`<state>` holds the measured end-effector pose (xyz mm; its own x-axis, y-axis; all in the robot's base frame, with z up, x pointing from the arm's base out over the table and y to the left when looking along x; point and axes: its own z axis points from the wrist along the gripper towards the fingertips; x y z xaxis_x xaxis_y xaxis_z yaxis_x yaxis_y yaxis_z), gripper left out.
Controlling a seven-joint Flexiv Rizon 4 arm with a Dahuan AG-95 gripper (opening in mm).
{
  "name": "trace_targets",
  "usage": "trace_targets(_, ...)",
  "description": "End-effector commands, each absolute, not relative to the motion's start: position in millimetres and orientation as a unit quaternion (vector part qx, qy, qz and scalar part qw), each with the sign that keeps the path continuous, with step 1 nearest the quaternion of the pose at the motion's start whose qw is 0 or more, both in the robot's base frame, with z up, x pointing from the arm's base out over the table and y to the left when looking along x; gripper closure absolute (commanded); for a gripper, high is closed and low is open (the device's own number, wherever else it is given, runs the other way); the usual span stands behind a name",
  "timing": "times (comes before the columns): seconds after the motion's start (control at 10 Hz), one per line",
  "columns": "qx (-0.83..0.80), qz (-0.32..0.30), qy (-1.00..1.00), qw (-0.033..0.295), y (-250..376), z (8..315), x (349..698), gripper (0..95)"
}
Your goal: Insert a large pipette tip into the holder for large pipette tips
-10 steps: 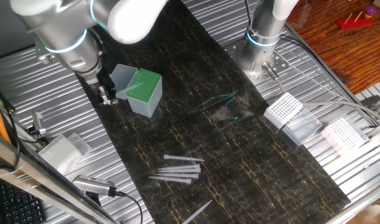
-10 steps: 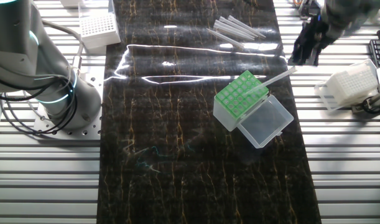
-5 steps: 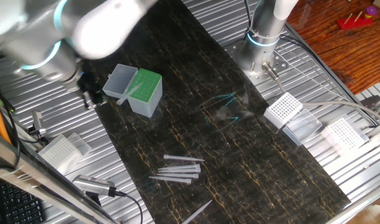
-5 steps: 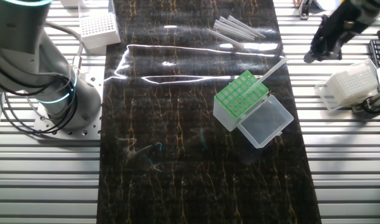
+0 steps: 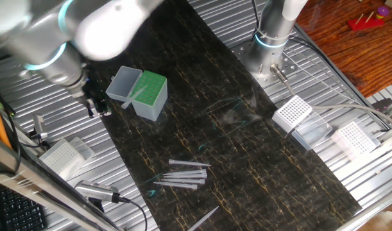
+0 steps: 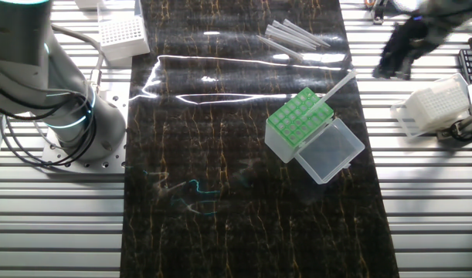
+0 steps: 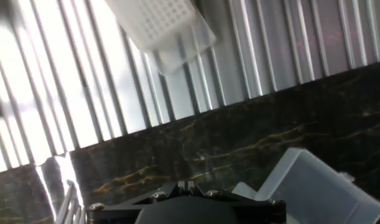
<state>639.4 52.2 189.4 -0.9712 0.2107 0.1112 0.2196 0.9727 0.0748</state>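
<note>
Green-topped holder for large pipette tips sits on the dark mat in one fixed view, its clear lid open toward the gripper. You will find the gripper just left of it, off the mat over the ribbed metal table. Nothing appears between its fingers, which are closed. One large pipette tip leans out of the green top.

From the other fixed view, that tip slants up out of the holder's corner. The gripper shows as a dark blur, apart from it. Spare tips lie further up the mat.

Looking along the hand, the fingers are at the bottom edge; you see the clear lid and a white-grid rack.
</note>
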Motion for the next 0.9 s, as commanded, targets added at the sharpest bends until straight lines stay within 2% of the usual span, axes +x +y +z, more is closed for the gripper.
trace_targets(0.1,-0.105,-0.062,-0.991,0.047,53.9,187.6,632.4,95.0)
trace_targets(0.9,-0.103,-0.055,-0.992,0.048,67.1,184.2,617.1,95.0)
